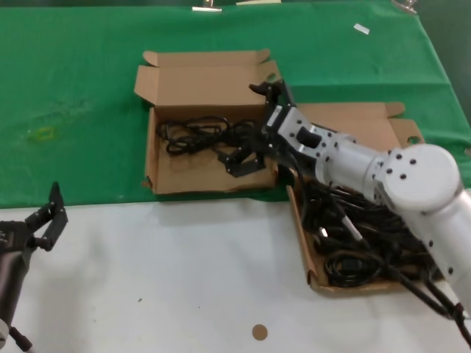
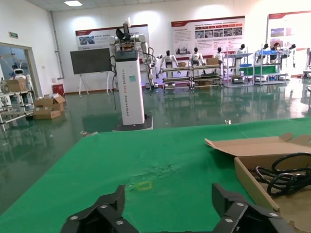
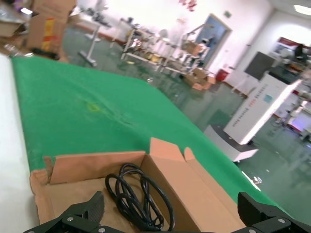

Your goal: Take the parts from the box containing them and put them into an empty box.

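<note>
Reaching across from the right, our right end effector [image 1: 254, 147] hangs over the squarish cardboard box [image 1: 193, 180] on the green cloth [image 1: 73, 88], its fingers spread wide with nothing between them. The head view shows that box already holding a few black power cords [image 1: 193, 134] in its far half, lid folded back. Just beside it, nearer our right side, sits the longer skewed cardboard box [image 1: 353, 121], packed with a tangle of more looped cords [image 1: 360, 243], partly hidden under our right arm.

The right wrist view gives us what the head view does not: from above the squarish box we see a looped cord [image 3: 138, 196] lying against the box floor beside an upright wall [image 3: 194, 194], with both fingertips [image 3: 85, 213] set well apart at the picture's edge.

Our left end effector [image 1: 45, 219] is parked over the white desk [image 1: 184, 279], well apart from both boxes. Its wrist view shows the fingers [image 2: 104, 213] open and empty, looking across the cloth to the squarish box's near wall [image 2: 252, 182] and a cord inside; behind lies a hall with a white robot stand [image 2: 130, 82].
</note>
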